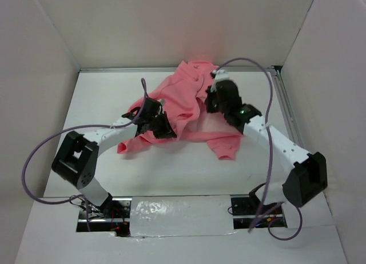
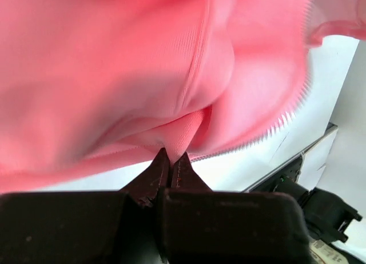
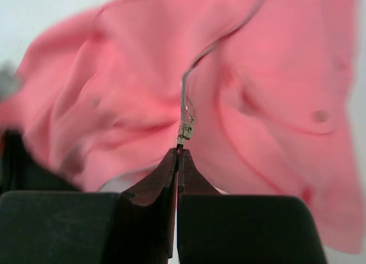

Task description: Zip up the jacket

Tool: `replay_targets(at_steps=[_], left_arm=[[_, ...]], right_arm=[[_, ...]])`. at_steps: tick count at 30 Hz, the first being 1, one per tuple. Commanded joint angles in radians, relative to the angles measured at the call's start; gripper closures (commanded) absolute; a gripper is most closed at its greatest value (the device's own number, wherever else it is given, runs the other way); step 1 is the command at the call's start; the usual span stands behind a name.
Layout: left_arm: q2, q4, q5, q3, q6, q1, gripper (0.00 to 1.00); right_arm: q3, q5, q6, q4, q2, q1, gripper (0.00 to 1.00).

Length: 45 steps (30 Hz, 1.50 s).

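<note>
The salmon-pink fleece jacket (image 1: 189, 112) lies crumpled at the table's far middle, lifted between both arms. My left gripper (image 1: 163, 126) is shut on a fold of the jacket's fabric (image 2: 180, 132) near its lower left edge; a pale toothed zipper strip (image 2: 286, 118) runs past to the right. My right gripper (image 1: 213, 98) is shut on the bottom end of the zipper edge (image 3: 184, 132) at the jacket's upper right, with the zipper line (image 3: 197, 61) running up from it.
White enclosure walls stand close on the left, back and right. A metal rail (image 1: 286, 104) runs along the table's right edge. A taped strip and cable openings (image 1: 177, 215) lie by the arm bases. Purple cables loop over both arms.
</note>
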<state>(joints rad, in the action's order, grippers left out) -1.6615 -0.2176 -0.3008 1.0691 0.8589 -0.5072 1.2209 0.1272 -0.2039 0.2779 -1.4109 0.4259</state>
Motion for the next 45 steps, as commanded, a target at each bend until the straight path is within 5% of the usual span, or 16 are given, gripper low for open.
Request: replay_targets(at_steps=[1, 10, 15, 18, 21, 22, 30, 34, 45], left_arm=[[0.062, -0.016, 0.060, -0.069, 0.040, -0.030, 1.00], [-0.064, -0.052, 0.072, -0.069, 0.103, -0.039, 1.00], [-0.135, -0.069, 0.112, -0.038, 0.123, -0.089, 1.00], [-0.146, -0.071, 0.106, -0.035, 0.121, -0.090, 1.00], [-0.127, -0.046, 0.089, -0.063, 0.120, -0.091, 1.00], [-0.116, -0.039, 0.089, -0.078, 0.123, -0.093, 1.00], [-0.104, -0.002, 0.075, -0.115, 0.120, -0.105, 1.00], [-0.098, 0.009, 0.075, -0.126, 0.120, -0.113, 1.00], [-0.093, 0.038, 0.055, -0.147, 0.115, -0.117, 1.00]], right_arm=[[-0.170, 0.089, 0.092, 0.063, 0.073, 0.189, 1.00], [-0.377, 0.258, -0.162, 0.136, -0.016, 0.646, 1.00], [-0.408, 0.212, -0.295, 0.083, -0.135, 0.666, 1.00], [-0.428, 0.172, -0.296, 0.005, -0.134, 0.686, 0.89], [-0.458, 0.102, -0.287, -0.046, -0.096, 0.700, 0.52], [-0.469, 0.100, -0.295, -0.049, -0.079, 0.703, 0.48], [-0.477, 0.083, -0.442, 0.064, 0.164, 0.708, 0.38], [-0.468, 0.216, -0.613, 0.161, 0.219, 0.683, 0.36], [-0.367, 0.335, -0.786, 0.209, -0.051, 0.579, 0.39]])
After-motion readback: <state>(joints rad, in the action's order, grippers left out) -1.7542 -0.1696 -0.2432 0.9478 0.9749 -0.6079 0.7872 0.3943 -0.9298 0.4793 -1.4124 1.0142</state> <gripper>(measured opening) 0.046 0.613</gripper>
